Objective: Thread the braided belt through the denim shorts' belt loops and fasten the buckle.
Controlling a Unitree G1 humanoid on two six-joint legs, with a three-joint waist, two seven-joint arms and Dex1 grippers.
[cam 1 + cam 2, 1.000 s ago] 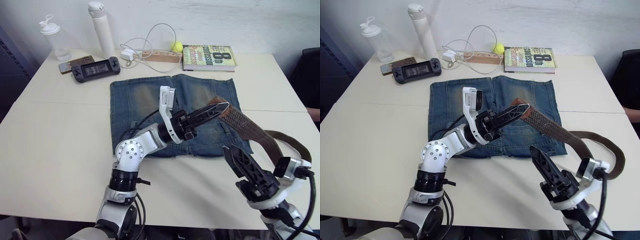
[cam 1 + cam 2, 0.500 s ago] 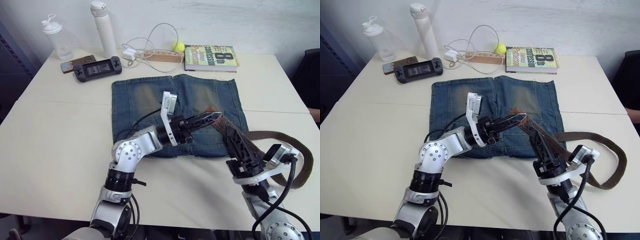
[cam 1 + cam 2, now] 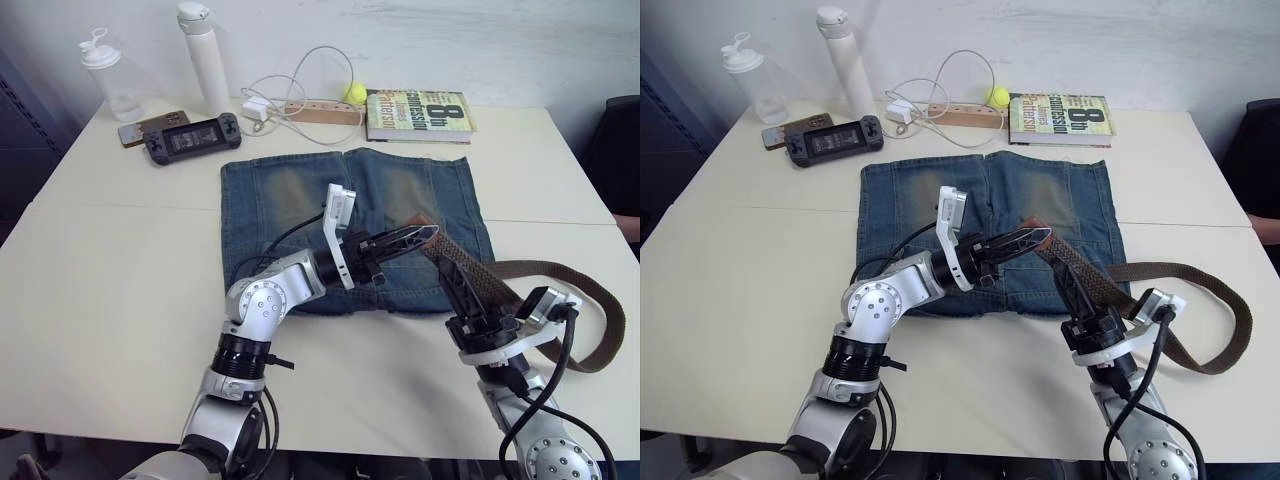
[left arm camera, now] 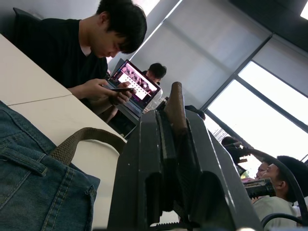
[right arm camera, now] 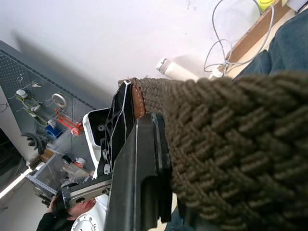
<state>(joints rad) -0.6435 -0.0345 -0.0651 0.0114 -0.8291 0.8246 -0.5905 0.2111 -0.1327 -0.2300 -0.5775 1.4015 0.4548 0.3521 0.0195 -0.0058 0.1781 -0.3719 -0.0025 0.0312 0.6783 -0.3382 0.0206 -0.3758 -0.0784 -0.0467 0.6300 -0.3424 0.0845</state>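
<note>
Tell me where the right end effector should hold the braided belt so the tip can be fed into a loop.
Grip the braided belt on the flat woven strap close behind the leather tip, which the left end effector pinches above the denim shorts. Come from the robot's right side, fingers across the width. The right end effector already sits against that stretch, probably suitably placed.

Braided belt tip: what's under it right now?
The braided belt tip is pinched in the left tool above the denim shorts. The right tool grips the strap beside it. The waistband under both arms is covered.
</note>
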